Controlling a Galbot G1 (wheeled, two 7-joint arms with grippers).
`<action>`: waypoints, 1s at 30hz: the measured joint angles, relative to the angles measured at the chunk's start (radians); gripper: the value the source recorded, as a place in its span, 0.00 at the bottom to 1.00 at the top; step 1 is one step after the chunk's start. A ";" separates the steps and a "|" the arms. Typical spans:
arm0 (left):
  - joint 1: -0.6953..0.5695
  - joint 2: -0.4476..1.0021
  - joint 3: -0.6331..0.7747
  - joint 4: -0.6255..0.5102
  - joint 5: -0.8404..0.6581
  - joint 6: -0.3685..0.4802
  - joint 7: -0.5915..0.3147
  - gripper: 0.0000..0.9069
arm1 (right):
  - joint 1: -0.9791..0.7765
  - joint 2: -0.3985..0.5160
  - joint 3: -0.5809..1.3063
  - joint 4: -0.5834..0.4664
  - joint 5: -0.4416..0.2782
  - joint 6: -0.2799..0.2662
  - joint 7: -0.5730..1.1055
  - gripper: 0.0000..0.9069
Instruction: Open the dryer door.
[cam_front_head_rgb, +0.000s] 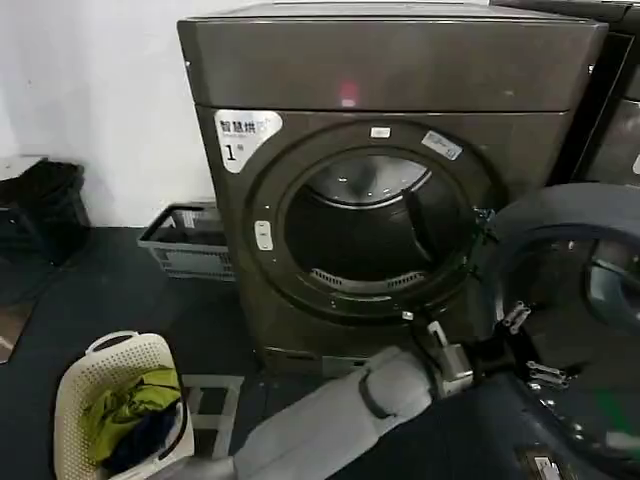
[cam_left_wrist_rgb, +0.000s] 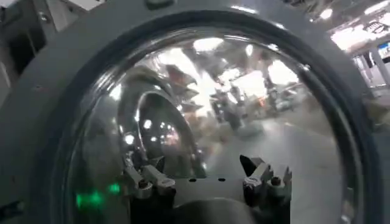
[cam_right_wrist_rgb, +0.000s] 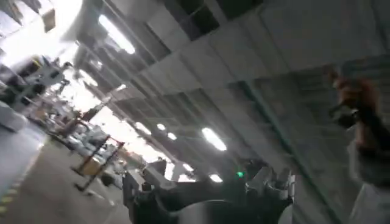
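Observation:
The dryer (cam_front_head_rgb: 300, 110) stands with its drum opening (cam_front_head_rgb: 370, 235) uncovered. Its door (cam_front_head_rgb: 560, 215) is swung out to the right, dark grey inner side towards me. My left gripper (cam_front_head_rgb: 530, 346) reaches from the lower middle to that inner side, fingers spread against the edge of the porthole. In the left wrist view the door's domed glass (cam_left_wrist_rgb: 231, 91) sits close ahead, and the left gripper (cam_left_wrist_rgb: 204, 164) is open with nothing between its fingers. My right gripper (cam_right_wrist_rgb: 204, 182) is parked pointing up at a ceiling with strip lights, fingers apart and empty.
A white laundry basket (cam_front_head_rgb: 125, 400) with green clothes sits on the dark floor at the lower left. A grey crate (cam_front_head_rgb: 190, 240) lies beside the dryer by the white wall. Another machine (cam_front_head_rgb: 615, 120) stands behind the open door at the right.

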 joint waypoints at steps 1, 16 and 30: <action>-0.002 -0.003 0.000 0.011 0.000 0.000 0.000 1.00 | -0.001 0.000 0.006 -0.013 0.000 0.000 -0.002 1.00; -0.021 -0.003 -0.007 0.106 -0.019 0.007 -0.006 1.00 | -0.007 -0.025 0.027 -0.048 -0.004 -0.020 -0.030 1.00; 0.040 0.006 -0.010 -0.098 -0.099 0.087 -0.006 1.00 | -0.006 -0.037 -0.009 -0.012 0.092 -0.040 -0.095 1.00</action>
